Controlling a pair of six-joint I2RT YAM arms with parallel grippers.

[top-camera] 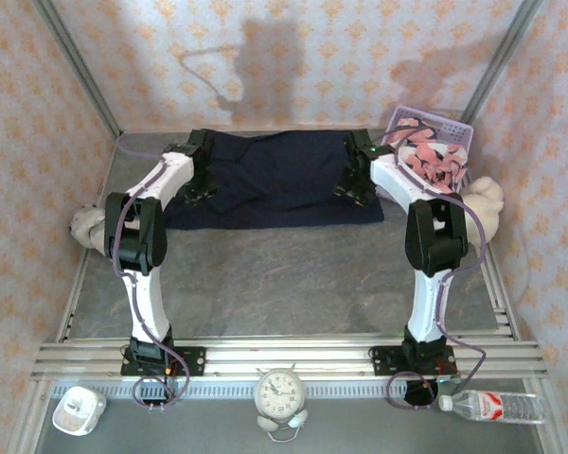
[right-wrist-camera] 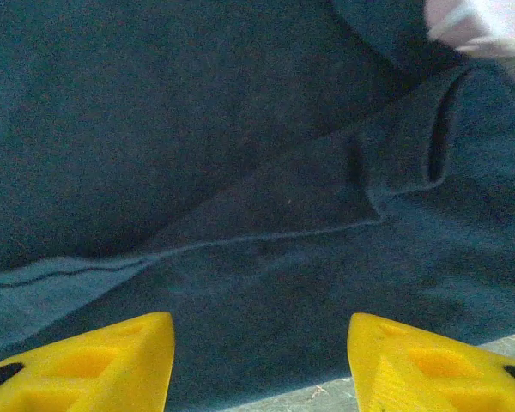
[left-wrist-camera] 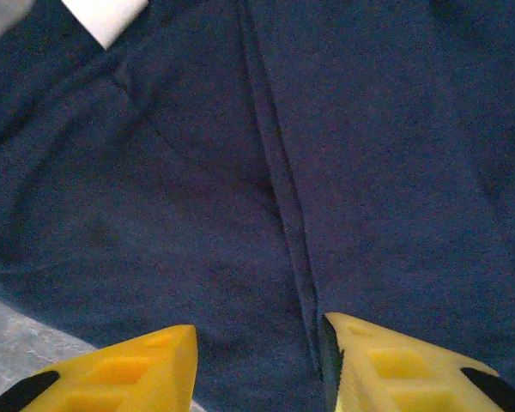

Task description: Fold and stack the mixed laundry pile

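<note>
A plain dark navy garment (top-camera: 275,180) from the mixed laundry pile lies spread flat across the far half of the table. The salmon-pink printed garment (top-camera: 434,156) sits bunched in the lavender basket. My left gripper (top-camera: 197,189) hovers over the navy cloth's left edge. In the left wrist view its yellow jaws (left-wrist-camera: 259,335) stand apart over the cloth (left-wrist-camera: 197,172), straddling a seam. My right gripper (top-camera: 355,184) is over the cloth's right edge. Its jaws (right-wrist-camera: 259,330) are open above the hem (right-wrist-camera: 240,129), with nothing pinched between them.
The lavender basket (top-camera: 459,128) stands at the back right, with a pale plush toy (top-camera: 488,203) beside it. Another plush (top-camera: 83,225) lies at the left edge. A clock (top-camera: 280,392), a bottle (top-camera: 497,407) and a white device (top-camera: 78,411) sit in front of the rail.
</note>
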